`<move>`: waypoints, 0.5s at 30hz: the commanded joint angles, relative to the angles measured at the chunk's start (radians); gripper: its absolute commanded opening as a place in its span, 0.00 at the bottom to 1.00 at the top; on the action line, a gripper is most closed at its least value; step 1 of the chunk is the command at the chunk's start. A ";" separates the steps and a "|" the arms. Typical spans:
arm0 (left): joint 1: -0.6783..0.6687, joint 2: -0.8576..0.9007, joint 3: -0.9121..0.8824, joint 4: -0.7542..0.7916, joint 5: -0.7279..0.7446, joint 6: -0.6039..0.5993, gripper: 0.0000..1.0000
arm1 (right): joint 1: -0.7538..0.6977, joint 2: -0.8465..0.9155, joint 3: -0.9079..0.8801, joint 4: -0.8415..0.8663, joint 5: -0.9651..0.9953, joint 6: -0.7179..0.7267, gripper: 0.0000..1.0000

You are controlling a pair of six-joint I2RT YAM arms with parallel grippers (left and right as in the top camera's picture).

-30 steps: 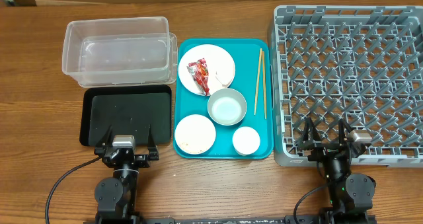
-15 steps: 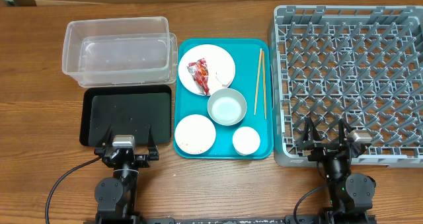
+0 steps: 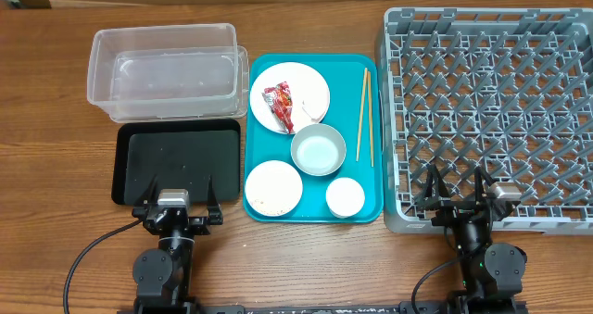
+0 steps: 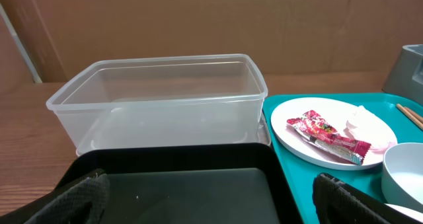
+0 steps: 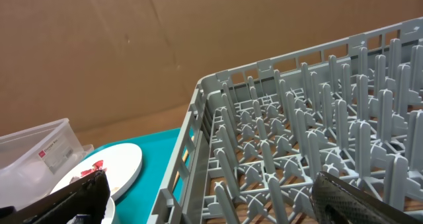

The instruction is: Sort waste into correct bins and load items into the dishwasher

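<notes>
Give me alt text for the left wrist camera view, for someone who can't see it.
A clear plastic tub stands empty on a wooden table, behind a shallow black tray. To the right, a white plate on a teal tray holds a red snack wrapper.

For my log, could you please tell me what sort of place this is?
Likely a robot test bench staged as a dish-clearing station: wooden table, grey dish rack, teal tray of plates.
</notes>
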 commanded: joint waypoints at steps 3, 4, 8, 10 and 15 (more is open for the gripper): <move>0.002 -0.003 -0.005 0.003 0.001 0.008 1.00 | 0.003 -0.008 -0.010 0.006 -0.002 -0.006 1.00; 0.002 -0.003 -0.005 0.003 0.001 0.008 1.00 | 0.003 -0.008 -0.010 0.006 -0.002 -0.006 1.00; 0.003 -0.003 -0.005 0.012 -0.082 0.070 1.00 | 0.003 -0.008 -0.010 0.006 -0.002 -0.006 1.00; 0.003 -0.003 -0.005 0.013 -0.099 0.100 1.00 | 0.003 -0.008 -0.010 0.006 -0.002 -0.006 1.00; 0.003 -0.003 -0.005 0.024 -0.097 0.098 1.00 | 0.003 -0.008 -0.010 0.008 -0.003 0.011 1.00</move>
